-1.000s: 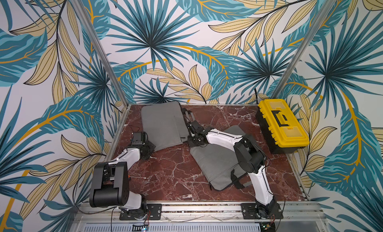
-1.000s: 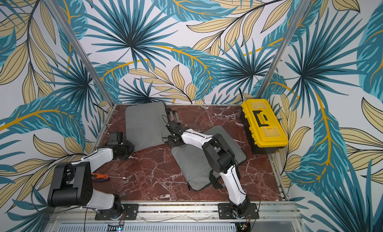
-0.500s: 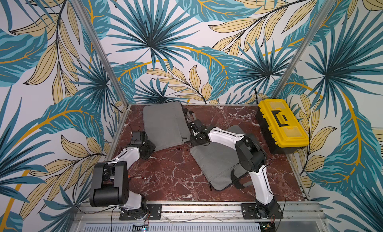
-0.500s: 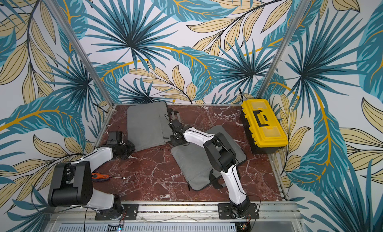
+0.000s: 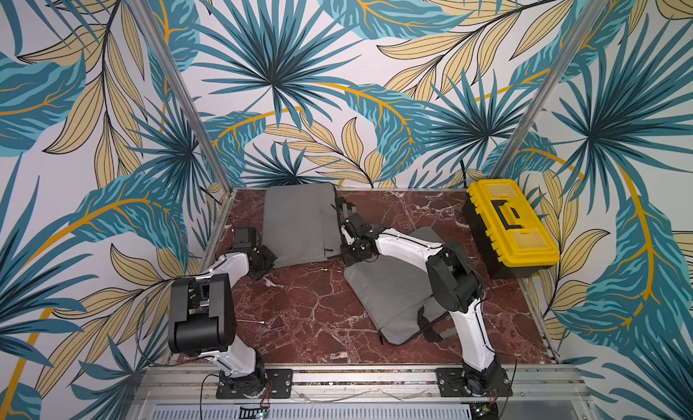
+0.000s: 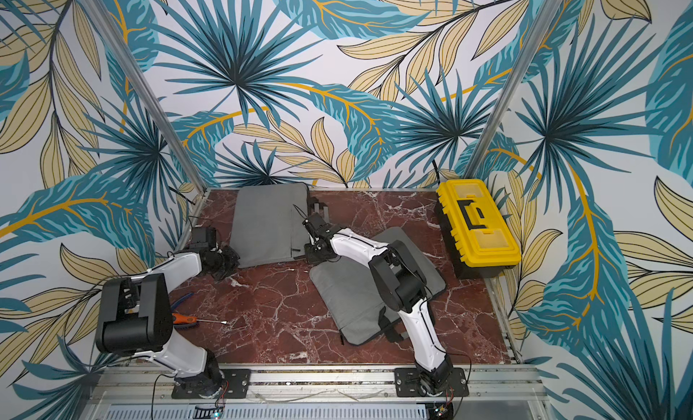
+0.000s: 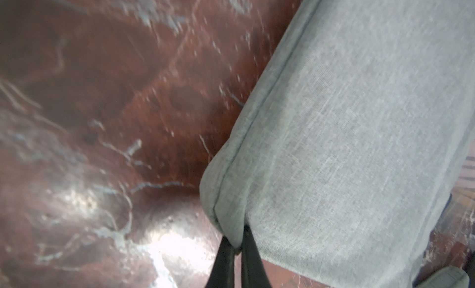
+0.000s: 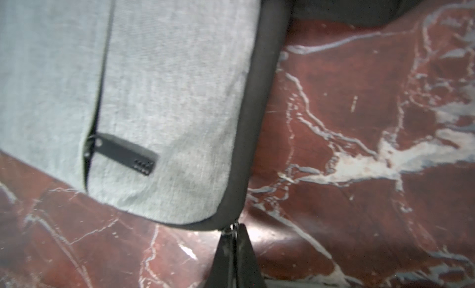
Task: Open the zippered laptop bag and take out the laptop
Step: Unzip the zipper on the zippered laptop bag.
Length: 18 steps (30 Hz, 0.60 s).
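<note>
The laptop bag lies flat at the back left of the worktop, with its far edge close to the rear wall. It is gray fabric. A black zipper band runs along the side that faces my right arm, and a black pocket tab sits near that side's near corner.

My right end effector is closed at the near right corner of the bag. Its fingertips pinch the metal zipper pull where the zipper band rounds the corner.

My left end effector is closed on the near left corner of the bag. A fold of gray fabric is clamped between the two fingertips.

A second gray bag lies flat near the middle of the worktop, partly under my right arm. A yellow toolbox stands at the right edge, toward the back. A screwdriver with an orange handle lies at the near left, beside my left arm.
</note>
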Motion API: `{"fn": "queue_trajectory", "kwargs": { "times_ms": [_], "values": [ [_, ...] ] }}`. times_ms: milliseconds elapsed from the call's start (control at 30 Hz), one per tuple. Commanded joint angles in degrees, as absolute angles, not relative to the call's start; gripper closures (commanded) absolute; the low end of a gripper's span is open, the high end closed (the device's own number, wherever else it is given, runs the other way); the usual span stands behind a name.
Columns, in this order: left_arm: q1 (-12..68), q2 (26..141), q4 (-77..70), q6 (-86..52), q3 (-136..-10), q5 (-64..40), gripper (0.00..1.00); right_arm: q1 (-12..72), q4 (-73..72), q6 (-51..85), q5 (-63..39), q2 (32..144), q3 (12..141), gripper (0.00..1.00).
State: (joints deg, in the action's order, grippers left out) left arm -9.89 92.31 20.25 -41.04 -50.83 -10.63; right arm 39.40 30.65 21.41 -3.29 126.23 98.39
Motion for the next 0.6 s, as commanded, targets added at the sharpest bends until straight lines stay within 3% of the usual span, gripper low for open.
{"fn": "queue_trajectory", "kwargs": {
  "times_ms": [0,367,567],
  "values": [
    [-12.75,93.70,20.38,-38.47,-55.29,-3.41,1.00,40.11,35.24,22.70,-0.72,127.59,99.95,1.00],
    [-15.98,96.34,21.62,-36.34,-60.76,-3.67,0.96,44.33,35.42,24.49,-2.99,130.51,102.13,1.00],
    [-16.34,95.84,21.66,-36.45,-59.92,-5.06,0.77,45.00,35.67,24.52,-3.38,131.12,102.48,1.00]
  ]
}}
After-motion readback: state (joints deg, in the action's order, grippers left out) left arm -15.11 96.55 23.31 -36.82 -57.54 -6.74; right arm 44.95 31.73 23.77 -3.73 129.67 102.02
